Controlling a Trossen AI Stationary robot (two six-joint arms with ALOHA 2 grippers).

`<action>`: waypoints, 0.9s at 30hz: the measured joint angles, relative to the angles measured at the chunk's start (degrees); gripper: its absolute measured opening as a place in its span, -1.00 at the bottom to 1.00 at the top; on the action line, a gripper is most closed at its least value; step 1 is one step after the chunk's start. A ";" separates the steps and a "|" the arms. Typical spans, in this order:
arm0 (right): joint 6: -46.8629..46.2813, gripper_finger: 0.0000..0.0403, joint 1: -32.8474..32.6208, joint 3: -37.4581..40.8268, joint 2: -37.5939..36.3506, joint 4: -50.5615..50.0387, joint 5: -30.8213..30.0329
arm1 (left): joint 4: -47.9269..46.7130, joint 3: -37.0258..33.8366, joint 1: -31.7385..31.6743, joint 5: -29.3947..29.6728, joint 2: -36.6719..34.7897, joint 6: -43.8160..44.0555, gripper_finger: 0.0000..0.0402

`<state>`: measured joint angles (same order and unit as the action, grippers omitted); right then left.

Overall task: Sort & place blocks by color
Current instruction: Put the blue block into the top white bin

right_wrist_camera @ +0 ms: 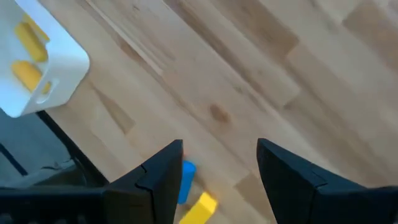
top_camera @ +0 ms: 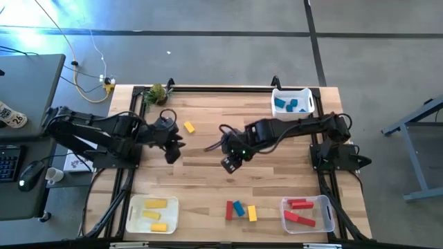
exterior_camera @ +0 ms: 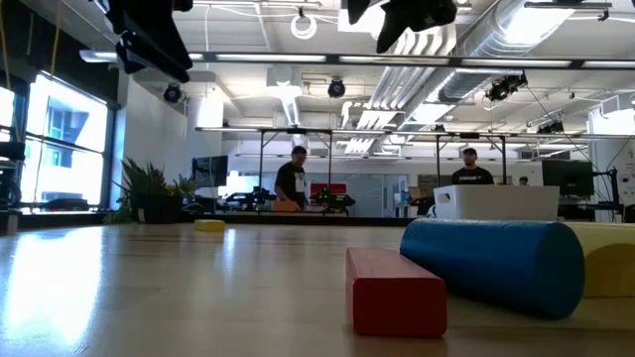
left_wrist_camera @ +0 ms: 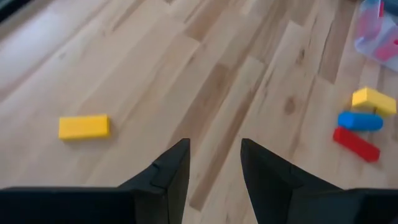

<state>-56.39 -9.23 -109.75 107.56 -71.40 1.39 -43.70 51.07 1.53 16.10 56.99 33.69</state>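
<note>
Wooden table (top_camera: pixel 208 180) fills mid-frame in high view. Three bins on it: yellow-block bin (top_camera: pixel 152 213) lower left, red-block bin (top_camera: pixel 307 213) lower right, blue-block bin (top_camera: pixel 292 102) upper right. Green clump (top_camera: pixel 156 93) at upper edge. Both arms reach in toward centre, nothing btwn them. Left gripper (left_wrist_camera: pixel 214 165) hovers left of centre, fingers apart, empty. Right gripper (right_wrist_camera: pixel 219 171) centre, fingers apart, empty. Loose blocks: yellow block (top_camera: pixel 189 127) just right of left gripper; red (top_camera: pixel 229 210), blue (top_camera: pixel 239 208), yellow (top_camera: pixel 252 213) trio at lower centre.
</note>
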 joint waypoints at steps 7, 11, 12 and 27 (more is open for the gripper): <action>-11.85 -0.05 -4.60 0.00 1.80 -0.35 0.00 | 1.68 0.00 -3.13 -0.42 0.00 -4.33 -0.36; -16.83 -0.05 -6.95 0.00 3.41 -0.32 0.32 | 1.66 0.00 -4.12 -0.44 0.01 -7.61 -0.36; -17.72 -0.05 -7.47 0.00 3.76 -0.37 0.39 | 1.67 0.00 -4.38 -0.44 0.00 -8.44 -0.36; -23.18 -0.05 -13.74 0.00 12.17 3.98 1.88 | 2.25 0.00 -9.29 -0.46 0.00 -13.97 -0.36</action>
<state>-79.57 -22.97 -109.75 119.73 -67.41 3.28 -41.45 51.07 -7.76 15.64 56.99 19.72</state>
